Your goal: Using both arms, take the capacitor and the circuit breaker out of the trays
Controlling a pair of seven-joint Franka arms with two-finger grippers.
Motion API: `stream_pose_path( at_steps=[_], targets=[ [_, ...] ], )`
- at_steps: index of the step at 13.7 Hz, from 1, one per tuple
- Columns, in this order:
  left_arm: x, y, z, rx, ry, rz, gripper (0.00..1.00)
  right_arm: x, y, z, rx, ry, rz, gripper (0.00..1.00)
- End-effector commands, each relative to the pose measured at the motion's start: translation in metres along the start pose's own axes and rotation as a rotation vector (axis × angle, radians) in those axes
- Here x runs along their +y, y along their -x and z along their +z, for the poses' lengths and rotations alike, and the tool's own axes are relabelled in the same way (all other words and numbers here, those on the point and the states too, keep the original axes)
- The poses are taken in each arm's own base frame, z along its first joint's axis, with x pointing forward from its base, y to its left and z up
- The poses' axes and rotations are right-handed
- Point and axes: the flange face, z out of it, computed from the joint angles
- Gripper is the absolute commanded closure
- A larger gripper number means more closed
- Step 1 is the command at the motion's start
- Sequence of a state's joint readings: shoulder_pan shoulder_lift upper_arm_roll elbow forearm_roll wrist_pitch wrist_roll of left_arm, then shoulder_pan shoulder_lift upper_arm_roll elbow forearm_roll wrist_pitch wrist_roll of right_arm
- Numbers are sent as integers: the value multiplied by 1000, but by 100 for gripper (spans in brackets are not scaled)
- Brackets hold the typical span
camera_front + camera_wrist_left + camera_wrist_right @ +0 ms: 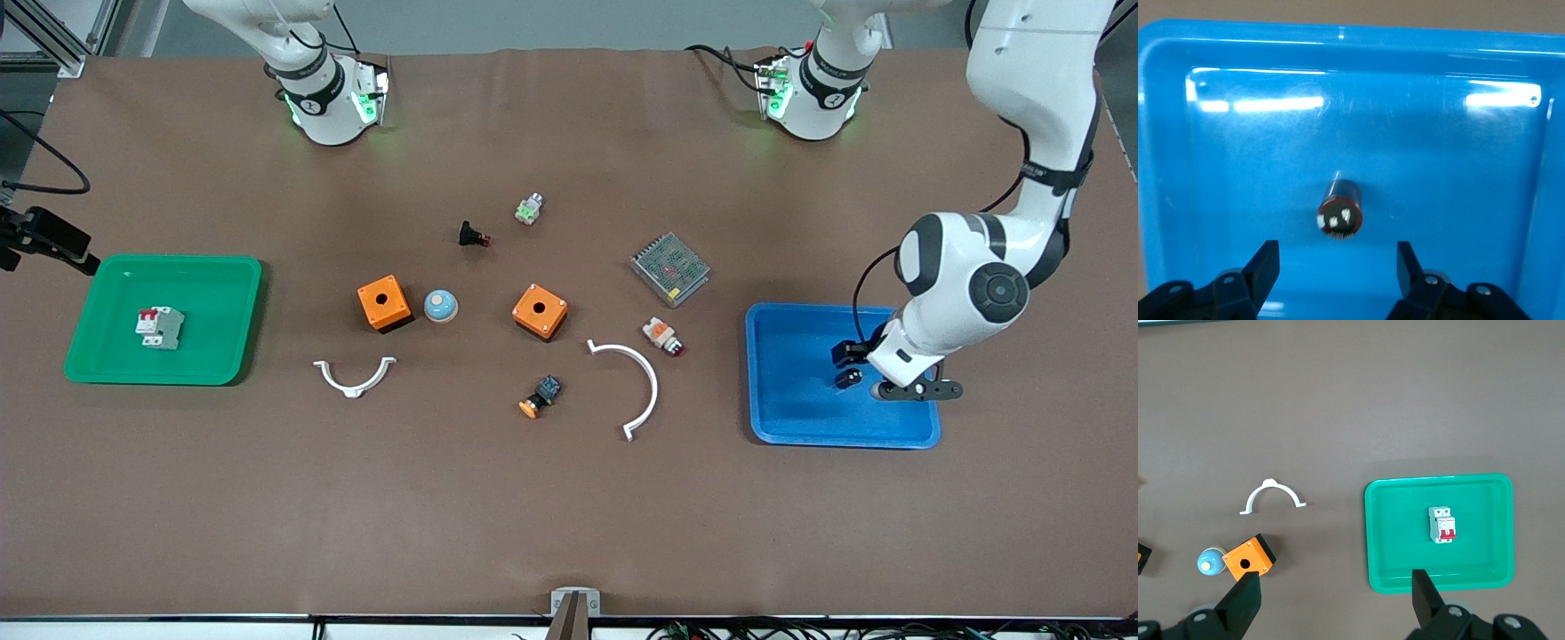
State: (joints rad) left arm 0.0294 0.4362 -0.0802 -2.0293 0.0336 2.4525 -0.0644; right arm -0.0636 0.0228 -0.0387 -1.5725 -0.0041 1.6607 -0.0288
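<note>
Brown paper covers your bench (569,498), with a green tray (98,356) at the right arm's end and a blue tray (791,418) at the left arm's end. Your breaker (160,327) lies flat inside the green tray, red levers at one end, touching none of the walls. Your right hand (1335,593) hangs high over the bench with its fingers spread wide and nothing between them; its wrist view looks down on the breaker (1443,524) in that tray (1391,520).

Your left hand (849,366) is above the blue tray, fingers (1268,267) parted wide and holding nothing. The capacitor (1340,209) rests on the tray floor (1458,187) just ahead of the fingertips, clear of both, its marked end facing the wrist camera.

Between the trays you have two orange boxes (384,303) (540,311) and two white curved clips (354,376) (633,384).
</note>
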Motion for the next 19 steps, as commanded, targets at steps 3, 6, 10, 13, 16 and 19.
stream_pose_path(
  at_steps=[3, 6, 10, 13, 16, 19],
  targets=[
    [-1, -7, 21, 17, -1, 1, 39, 8, -18, 35, -67, -2, 12, 0],
    [-1, -13, 24, 30, 1, -2, 45, 47, -27, 73, -127, -5, 21, 0],
    [-1, -17, 24, 37, 4, -23, 53, 102, -34, 124, -187, -23, -3, 0],
    [-3, -16, 24, 35, 3, -27, 73, 138, -33, 157, -215, -30, -43, 0],
    [-6, -14, 16, 34, -1, -30, 97, 168, -20, 200, -230, -44, -83, 0],
    [0, -10, -28, 31, -9, -20, 100, 185, -2, 231, -224, -48, -73, 0]
  ],
)
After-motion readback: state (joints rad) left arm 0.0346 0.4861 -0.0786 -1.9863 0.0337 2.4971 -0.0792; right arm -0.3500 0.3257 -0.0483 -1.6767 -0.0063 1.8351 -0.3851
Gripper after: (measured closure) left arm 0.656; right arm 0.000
